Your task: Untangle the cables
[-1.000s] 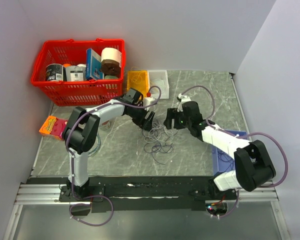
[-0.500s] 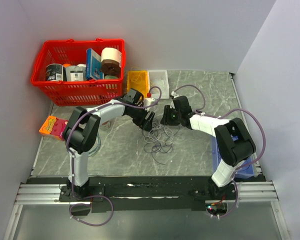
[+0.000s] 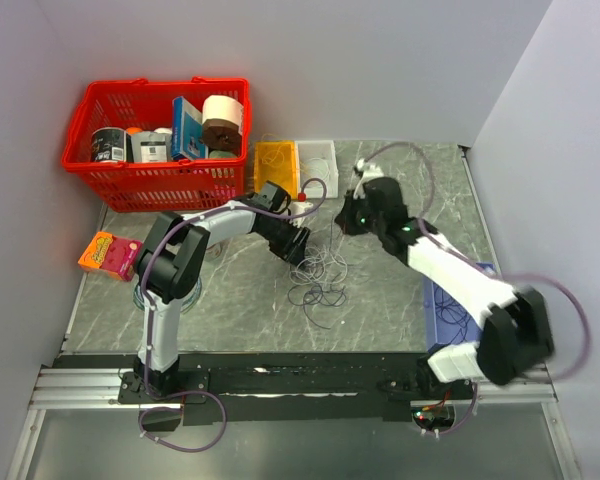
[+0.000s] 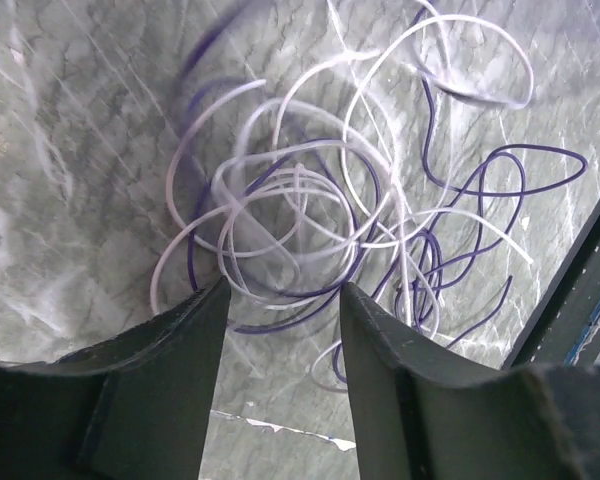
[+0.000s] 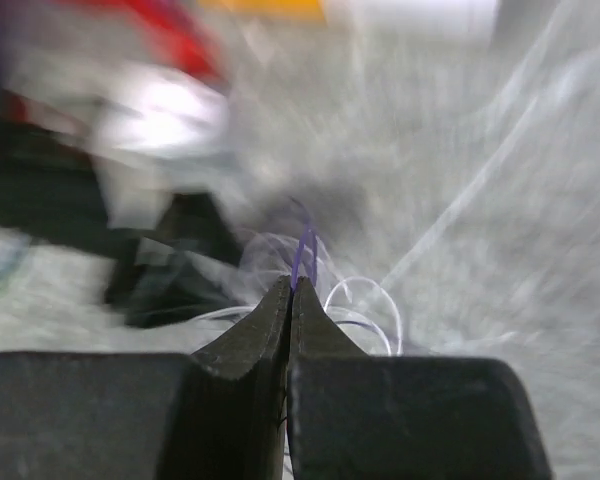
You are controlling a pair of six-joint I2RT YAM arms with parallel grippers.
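Observation:
The cables [image 3: 318, 283] lie as a loose heap of dark purple and pale white loops on the marble table between my arms. In the left wrist view the cables [image 4: 310, 200] spread just beyond my left gripper [image 4: 282, 290], which is open over the table with nothing pinched between its fingers. My left gripper [image 3: 298, 240] sits at the heap's upper left edge. My right gripper [image 3: 350, 215] is raised at the heap's upper right. In its blurred wrist view my right gripper [image 5: 292, 285] is shut on a thin purple cable [image 5: 302, 248] that rises from the tips.
A red basket [image 3: 155, 140] full of goods stands at the back left. A yellow box [image 3: 277, 160] and a clear box [image 3: 318, 158] sit behind the heap. An orange packet [image 3: 105, 253] lies at the left edge, a blue tray [image 3: 445, 312] under the right arm.
My right gripper went into the heap, shut on a purple cable and pulled back up to the right. My left gripper's fingers narrowed; its arm barely moved.

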